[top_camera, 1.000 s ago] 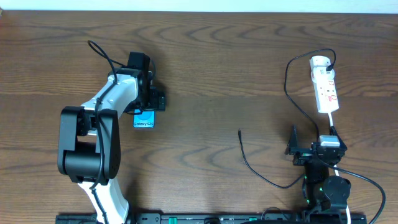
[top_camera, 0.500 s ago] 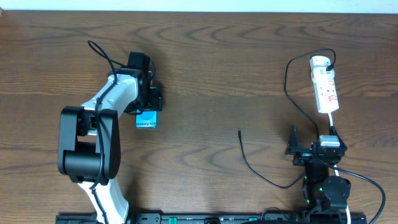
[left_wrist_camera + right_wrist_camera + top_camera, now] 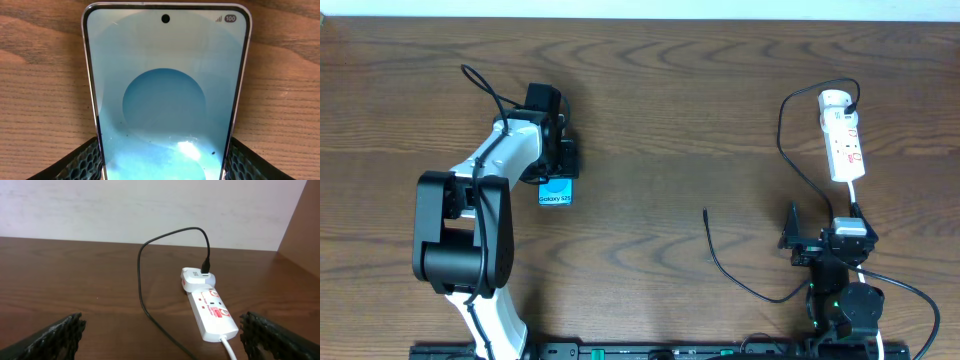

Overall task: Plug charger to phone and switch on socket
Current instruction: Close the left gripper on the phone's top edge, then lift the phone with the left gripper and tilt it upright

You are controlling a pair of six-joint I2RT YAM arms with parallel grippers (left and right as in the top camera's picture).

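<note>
Phone (image 3: 165, 100) flat on wooden table (image 3: 40, 100), left jaws snug against both edges; right jaws wide apart.

The phone (image 3: 165, 100) has a pale teal screen with a darker blue circle; the socket (image 3: 212, 312) is white with red marks.
</note>
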